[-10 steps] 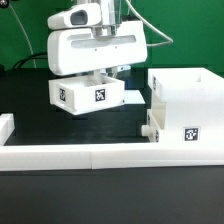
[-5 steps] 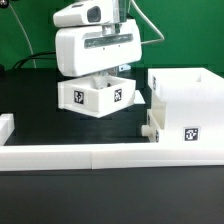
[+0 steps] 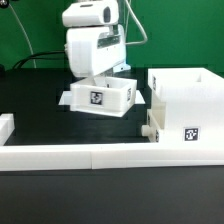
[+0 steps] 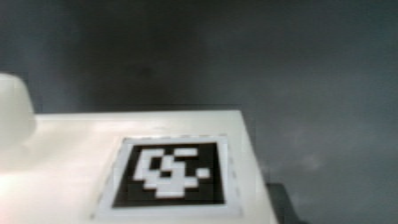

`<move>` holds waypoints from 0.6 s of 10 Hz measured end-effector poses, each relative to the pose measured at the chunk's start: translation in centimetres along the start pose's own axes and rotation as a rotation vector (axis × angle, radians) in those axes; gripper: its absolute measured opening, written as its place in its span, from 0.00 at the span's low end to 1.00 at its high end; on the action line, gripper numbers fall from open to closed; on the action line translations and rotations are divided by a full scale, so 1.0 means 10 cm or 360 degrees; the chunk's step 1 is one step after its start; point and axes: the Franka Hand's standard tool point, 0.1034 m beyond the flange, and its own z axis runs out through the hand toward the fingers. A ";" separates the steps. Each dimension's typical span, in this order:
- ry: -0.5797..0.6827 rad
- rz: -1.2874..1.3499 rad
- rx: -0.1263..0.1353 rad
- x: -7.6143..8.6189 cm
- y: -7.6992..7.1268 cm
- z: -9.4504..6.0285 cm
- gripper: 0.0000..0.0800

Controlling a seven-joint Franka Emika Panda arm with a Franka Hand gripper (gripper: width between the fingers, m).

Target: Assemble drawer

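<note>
In the exterior view my gripper [image 3: 100,80] reaches down into a shallow white drawer tray [image 3: 100,98] with a black-and-white tag on its near wall. The fingers are hidden by the tray's wall, but the tray turns with the hand, so the gripper is shut on it. I cannot tell whether the tray touches the black table. The tall white box [image 3: 188,105] stands just to the tray's right, tagged at the front, with a small knob [image 3: 148,128] at its left side. The wrist view shows a white tagged surface [image 4: 169,172], very close, with a rounded white shape at the left edge.
The long low white border wall [image 3: 90,155] runs along the front of the table, with a short raised end [image 3: 5,127] at the exterior view's left. A green backdrop and cables are behind the arm.
The hand and the held tray have turned about the vertical axis and shifted slightly toward the exterior view's right, nearer the box. The box has not moved.
</note>
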 end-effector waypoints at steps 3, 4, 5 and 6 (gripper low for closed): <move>-0.0019 -0.0160 0.0023 0.04 0.08 0.02 0.05; -0.0019 -0.0156 0.0024 0.03 0.08 0.03 0.05; -0.0019 -0.0155 0.0025 0.03 0.08 0.03 0.05; -0.0019 -0.0155 0.0026 0.03 0.08 0.03 0.05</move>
